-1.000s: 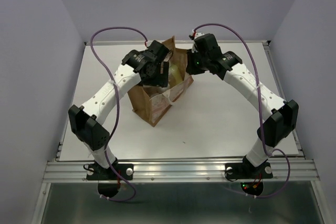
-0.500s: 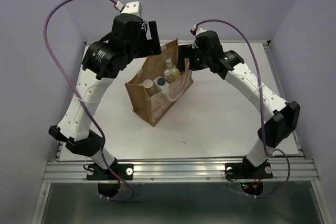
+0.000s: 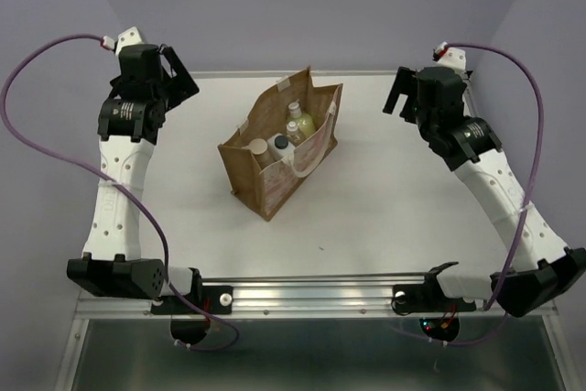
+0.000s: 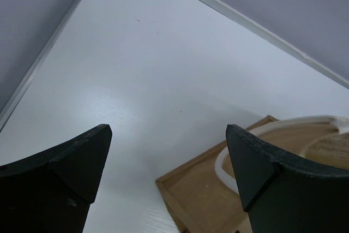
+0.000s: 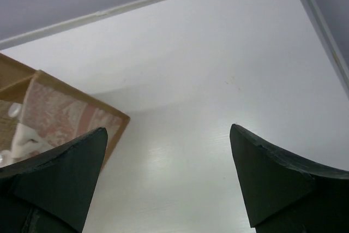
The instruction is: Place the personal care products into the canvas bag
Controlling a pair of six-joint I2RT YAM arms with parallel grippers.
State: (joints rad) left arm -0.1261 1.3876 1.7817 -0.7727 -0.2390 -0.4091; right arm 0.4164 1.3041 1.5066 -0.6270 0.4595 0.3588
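The canvas bag (image 3: 243,171) stands between left end effector (image 3: 183,80) and right end effector (image 3: 398,98), both spread, empty.

The canvas bag (image 3: 243,171) hides all but the tops of its bottles (image 3: 300,122).

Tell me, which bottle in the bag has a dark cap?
The dark-capped bottle midway along the canvas bag, beside the tan-topped bottle; other visible caps are pale.
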